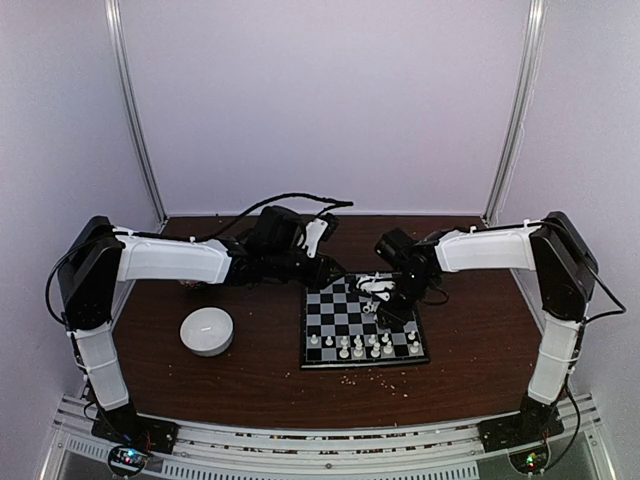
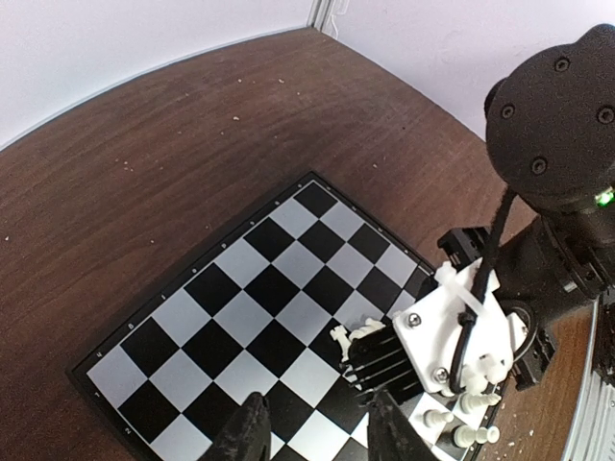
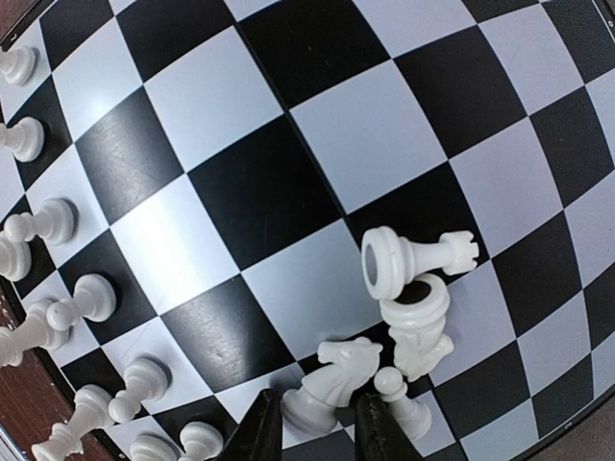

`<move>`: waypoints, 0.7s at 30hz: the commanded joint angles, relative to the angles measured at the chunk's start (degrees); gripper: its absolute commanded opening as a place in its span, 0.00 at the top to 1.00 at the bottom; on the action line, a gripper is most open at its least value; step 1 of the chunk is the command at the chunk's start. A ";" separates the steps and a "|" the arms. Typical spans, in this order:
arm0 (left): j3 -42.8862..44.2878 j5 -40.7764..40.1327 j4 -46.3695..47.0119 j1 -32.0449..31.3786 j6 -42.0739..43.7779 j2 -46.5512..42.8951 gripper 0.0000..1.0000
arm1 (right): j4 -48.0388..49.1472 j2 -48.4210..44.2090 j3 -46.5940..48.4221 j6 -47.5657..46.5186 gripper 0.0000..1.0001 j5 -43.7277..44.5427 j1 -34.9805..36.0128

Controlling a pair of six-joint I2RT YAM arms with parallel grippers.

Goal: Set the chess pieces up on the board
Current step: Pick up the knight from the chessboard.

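The board (image 1: pixel 340 305) lies at the table's middle right. Several white chess pieces (image 1: pixel 365 346) stand in rows along its near edge. My right gripper (image 1: pixel 385 298) hangs low over the board's right side. In the right wrist view the right gripper (image 3: pixel 320 432) is open, its fingers either side of the base of a tilted knight (image 3: pixel 336 384). A toppled rook (image 3: pixel 408 259), a second knight (image 3: pixel 420 334) and a pawn (image 3: pixel 405 408) lie beside it. My left gripper (image 2: pixel 322 434) is open and empty above the board (image 2: pixel 240 288), near its far left corner (image 1: pixel 325 270).
A round white bowl (image 1: pixel 207 331) sits left of the board. Pale crumbs (image 1: pixel 350 380) dot the brown table in front of it. Standing pieces (image 3: pixel 48 226) line the board's edge left of my right fingers. Both arms meet over the board's far side.
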 commanded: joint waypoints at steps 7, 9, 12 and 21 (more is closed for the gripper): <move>-0.32 0.56 3.63 0.09 -0.55 1.24 0.65 | 0.50 1.80 2.20 4.97 0.69 1.51 0.38; -0.32 0.64 3.51 0.13 -0.55 1.21 0.65 | 0.36 2.04 2.24 5.36 0.70 2.16 0.39; -0.49 0.58 3.54 0.17 -0.55 1.15 0.65 | 0.32 1.86 2.03 5.93 0.72 3.35 0.39; -0.40 0.40 3.10 0.15 -0.38 0.65 0.65 | -0.07 0.36 0.75 6.30 0.75 4.38 0.35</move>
